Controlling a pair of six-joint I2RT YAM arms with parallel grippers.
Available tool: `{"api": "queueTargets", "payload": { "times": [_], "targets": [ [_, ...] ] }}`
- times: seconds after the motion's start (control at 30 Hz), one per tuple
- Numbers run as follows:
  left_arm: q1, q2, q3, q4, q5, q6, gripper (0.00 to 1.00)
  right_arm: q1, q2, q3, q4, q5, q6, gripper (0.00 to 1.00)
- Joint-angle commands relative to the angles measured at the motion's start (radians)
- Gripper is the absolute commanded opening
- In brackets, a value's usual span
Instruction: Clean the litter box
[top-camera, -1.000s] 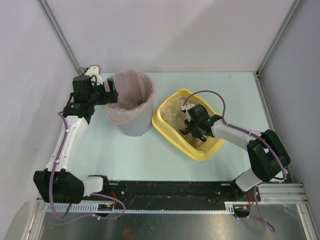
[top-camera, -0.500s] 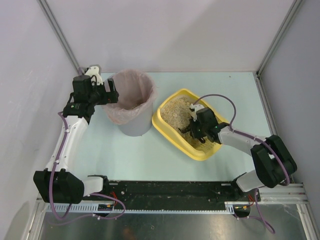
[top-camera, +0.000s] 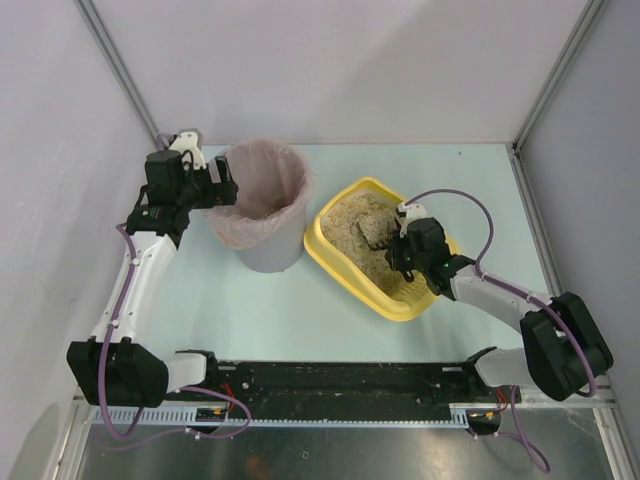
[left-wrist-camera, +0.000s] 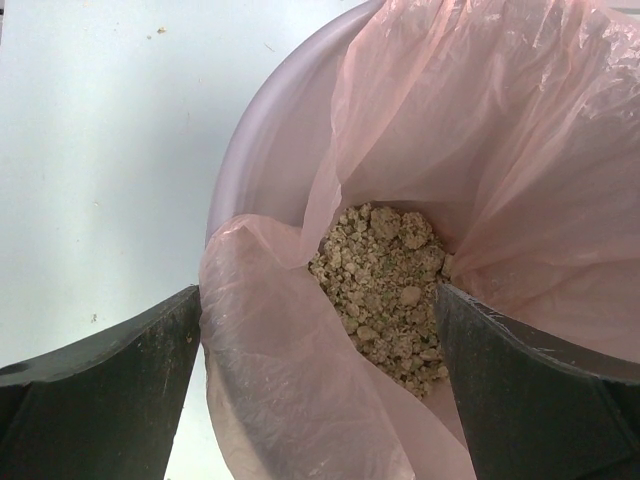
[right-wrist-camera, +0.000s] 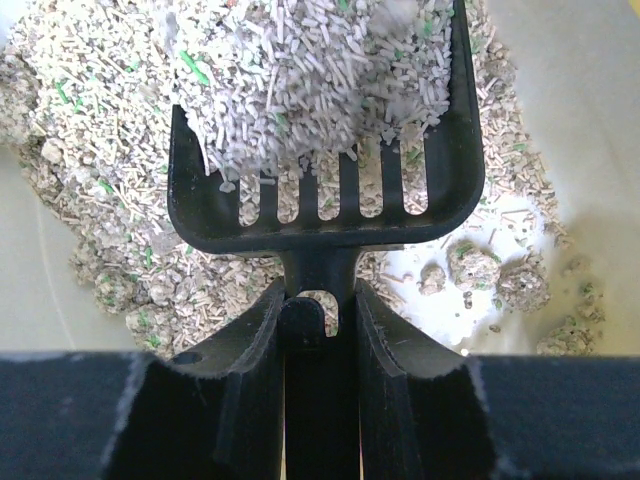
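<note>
Pink-lined bin (top-camera: 262, 252) beside litter box (top-camera: 331, 263); left tool (top-camera: 222, 189) wide open astride its rim, right tool (right-wrist-camera: 320, 300) tight around black scoop (right-wrist-camera: 320, 215).

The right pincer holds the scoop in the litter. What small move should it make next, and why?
Probably lift the black scoop a little, level, and let it sift. The right pincer is shut on its handle, its blade is heaped with loose litter over the litter box, and grains must fall through the slots before it goes to the bin.
</note>
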Motion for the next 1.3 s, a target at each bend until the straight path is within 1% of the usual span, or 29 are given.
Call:
{"api": "queueTargets", "payload": {
  "times": [0.0,0.3,0.43,0.57,0.63,0.7,0.73,0.83,0.87,0.93,1.0,1.1,1.13,1.2,1.27],
  "targets": [
    [-0.004,-0.023,-0.003,0.030,0.014,-0.008,1.00,-0.003,-0.037,0.007,0.044,0.015,-0.005,0.00],
    [-0.005,-0.052,-0.011,0.046,0.012,-0.015,1.00,0.011,-0.178,-0.007,-0.042,0.055,-0.009,0.00],
    [-0.005,-0.070,-0.019,0.055,0.014,-0.015,1.00,0.055,-0.192,-0.012,-0.091,0.075,-0.025,0.00],
    [-0.004,-0.075,-0.022,0.061,0.009,-0.017,1.00,0.000,-0.244,-0.039,-0.073,-0.006,0.027,0.00],
    [-0.004,-0.081,-0.025,0.066,0.009,-0.017,1.00,0.009,-0.260,-0.039,-0.076,0.022,0.011,0.00],
    [-0.005,-0.087,-0.028,0.067,0.008,-0.018,1.00,0.046,-0.255,-0.023,-0.094,0.032,-0.005,0.00],
    [-0.005,-0.090,-0.029,0.070,0.005,-0.018,1.00,0.046,-0.254,-0.021,-0.116,0.009,0.003,0.00],
    [-0.004,-0.093,-0.031,0.075,0.005,-0.018,1.00,0.000,-0.277,-0.032,-0.124,-0.034,0.040,0.00],
    [-0.005,-0.093,-0.031,0.075,0.005,-0.018,1.00,-0.004,-0.289,-0.030,-0.125,-0.023,0.034,0.00],
    [-0.004,-0.093,-0.033,0.078,0.012,-0.020,1.00,0.041,-0.284,-0.019,-0.128,0.033,0.005,0.00],
    [-0.005,-0.092,-0.033,0.076,0.014,-0.021,1.00,0.066,-0.266,-0.009,-0.148,0.038,0.001,0.00],
    [-0.005,-0.092,-0.034,0.076,0.015,-0.022,1.00,0.036,-0.278,-0.013,-0.153,0.004,0.033,0.00],
    [-0.005,-0.093,-0.034,0.078,0.015,-0.022,1.00,0.042,-0.278,-0.013,-0.140,0.030,0.018,0.00],
    [-0.004,-0.093,-0.034,0.079,0.014,-0.023,1.00,0.100,-0.263,-0.007,-0.137,0.068,-0.009,0.00],
    [-0.005,-0.093,-0.036,0.079,0.012,-0.023,1.00,0.106,-0.252,0.007,-0.154,0.087,-0.008,0.00]
  ]
}}
